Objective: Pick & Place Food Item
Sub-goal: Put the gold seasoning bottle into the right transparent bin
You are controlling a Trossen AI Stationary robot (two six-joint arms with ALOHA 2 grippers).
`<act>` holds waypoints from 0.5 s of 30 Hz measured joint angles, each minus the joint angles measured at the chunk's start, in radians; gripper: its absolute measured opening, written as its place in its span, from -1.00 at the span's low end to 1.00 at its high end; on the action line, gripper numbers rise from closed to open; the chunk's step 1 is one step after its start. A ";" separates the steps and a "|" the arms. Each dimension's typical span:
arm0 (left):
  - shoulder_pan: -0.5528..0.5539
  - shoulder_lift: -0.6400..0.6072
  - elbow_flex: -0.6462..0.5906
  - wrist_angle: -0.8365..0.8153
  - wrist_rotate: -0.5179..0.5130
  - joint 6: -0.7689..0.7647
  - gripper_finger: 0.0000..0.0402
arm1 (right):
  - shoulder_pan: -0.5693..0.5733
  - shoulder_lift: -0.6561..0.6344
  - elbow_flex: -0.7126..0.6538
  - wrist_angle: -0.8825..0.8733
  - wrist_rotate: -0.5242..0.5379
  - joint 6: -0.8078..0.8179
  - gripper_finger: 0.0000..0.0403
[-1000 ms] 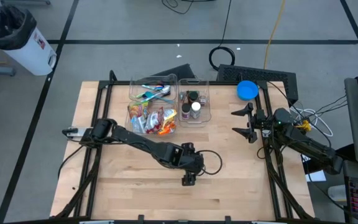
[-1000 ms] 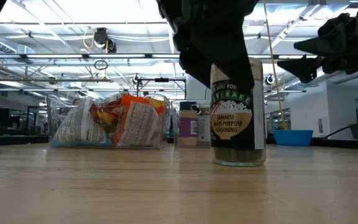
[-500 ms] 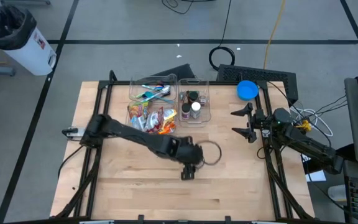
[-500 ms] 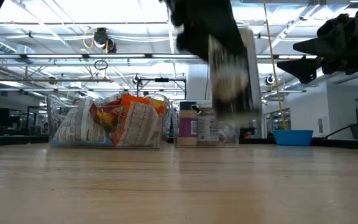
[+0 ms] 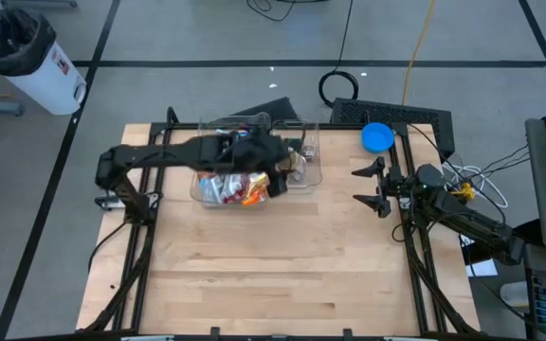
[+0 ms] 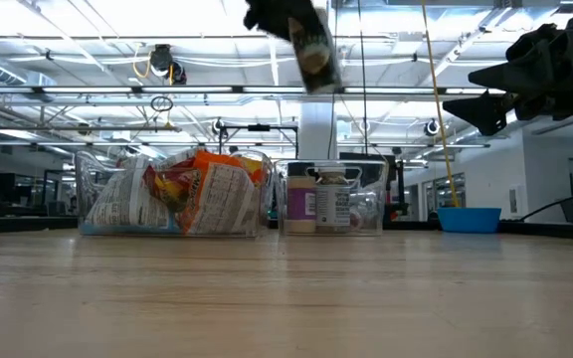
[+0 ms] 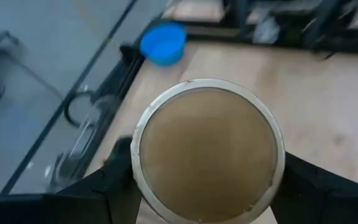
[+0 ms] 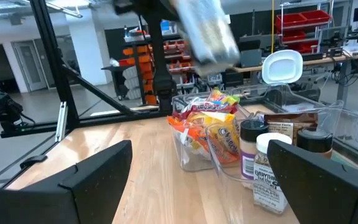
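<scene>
1. The left gripper [image 5: 282, 163] is clamped on a seasoning jar [image 7: 209, 149], one finger [image 7: 114, 180] on each side of it. In the left wrist view the jar's round glass bottom fills the picture between them.

2. The jar is off the table and high in the air. In the low view it hangs tilted [image 6: 311, 45] above the bins, and from overhead the gripper sits over the right-hand bin [image 5: 303, 176], the one that holds bottles.

3. Judged from this, the pick is done and the carry is nearly done. Lowering the jar into a bin and letting go are left.

4. Which bin it is meant for cannot be told for sure, though the bottle bin seems the likely one.

5. The right gripper [image 5: 375, 187] waits by the table's right edge with its fingers spread apart and nothing between them.

6. Count of bins: three clear ones, close together at the far side of the table [image 5: 226, 294].

7. The nearer left bin [image 6: 172, 194] holds a heap of snack packets, too jumbled to count.

8. The right wrist view shows three bottles [image 8: 277, 168] in the right-hand bin.

9. One blue bowl [image 5: 377, 136] sits at the far right corner.
</scene>
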 joint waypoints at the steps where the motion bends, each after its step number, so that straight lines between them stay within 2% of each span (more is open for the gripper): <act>1: 0.023 0.008 -0.001 -0.011 0.013 0.003 0.35 | 0.000 0.000 0.000 0.001 0.000 0.000 0.82; 8: 0.113 0.133 -0.003 0.006 0.194 0.014 0.35 | 0.000 0.000 0.000 0.002 0.000 0.000 0.82; 15: 0.115 0.231 -0.003 0.021 0.180 0.028 0.35 | 0.000 0.000 0.000 0.001 0.000 0.000 0.82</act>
